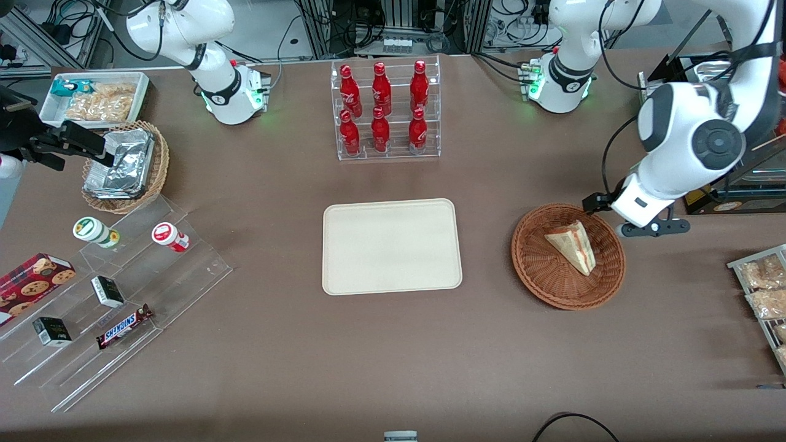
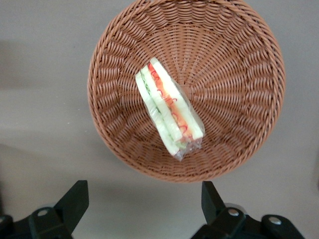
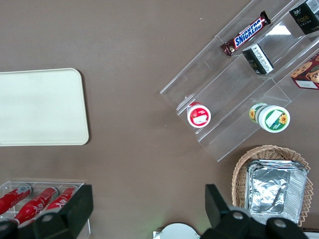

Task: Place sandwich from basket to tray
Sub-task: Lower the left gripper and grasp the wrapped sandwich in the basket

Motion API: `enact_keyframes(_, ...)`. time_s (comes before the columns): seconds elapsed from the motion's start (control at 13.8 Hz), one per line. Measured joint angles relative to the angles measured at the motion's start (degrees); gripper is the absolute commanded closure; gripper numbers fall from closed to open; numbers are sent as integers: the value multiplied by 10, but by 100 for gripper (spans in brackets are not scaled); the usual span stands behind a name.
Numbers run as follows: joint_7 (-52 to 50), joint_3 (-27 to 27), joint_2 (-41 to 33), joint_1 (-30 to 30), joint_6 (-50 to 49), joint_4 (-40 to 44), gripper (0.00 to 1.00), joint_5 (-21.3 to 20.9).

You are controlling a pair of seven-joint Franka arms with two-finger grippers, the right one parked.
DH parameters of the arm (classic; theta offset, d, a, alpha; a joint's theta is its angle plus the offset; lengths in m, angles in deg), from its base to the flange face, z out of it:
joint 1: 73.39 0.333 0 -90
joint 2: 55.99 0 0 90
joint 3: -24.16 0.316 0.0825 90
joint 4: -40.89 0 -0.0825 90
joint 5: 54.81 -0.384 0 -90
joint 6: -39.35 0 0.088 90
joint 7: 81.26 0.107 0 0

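The sandwich (image 1: 574, 245) (image 2: 169, 112), a plastic-wrapped white-bread wedge with red and green filling, lies in the round reddish-brown basket (image 1: 540, 270) (image 2: 239, 74). My left gripper (image 2: 143, 189) hangs above the bare table just outside the basket's rim. It is a little farther from the front camera than the sandwich and toward the working arm's end. Its fingers are open and hold nothing. The cream-beige tray (image 1: 393, 245) (image 3: 40, 107) lies flat at mid-table, beside the basket toward the parked arm's end, with nothing on it.
A clear rack of red bottles (image 1: 387, 110) stands farther from the front camera than the tray. A stepped acrylic stand with snacks (image 1: 110, 288), a tan basket of foil packets (image 1: 126, 166) and a white bin (image 1: 92, 98) lie toward the parked arm's end. Snack packets (image 1: 764, 288) lie toward the working arm's end.
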Motion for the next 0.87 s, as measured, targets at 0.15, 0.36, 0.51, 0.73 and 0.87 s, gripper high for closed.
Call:
enact_keyframes(0.15,-52,0,5,-5,24,-15,0,0)
enact_keyframes(0.36,-175,-1,21,-22,51,-18,0,0)
enact_keyframes(0.51,-253,-1,36,-28,69,-18,0,0)
enact_keyframes(0.73,-335,0,57,-28,87,-19,0,0)
enact_keyframes(0.87,-364,1,73,-28,94,-19,0,0)
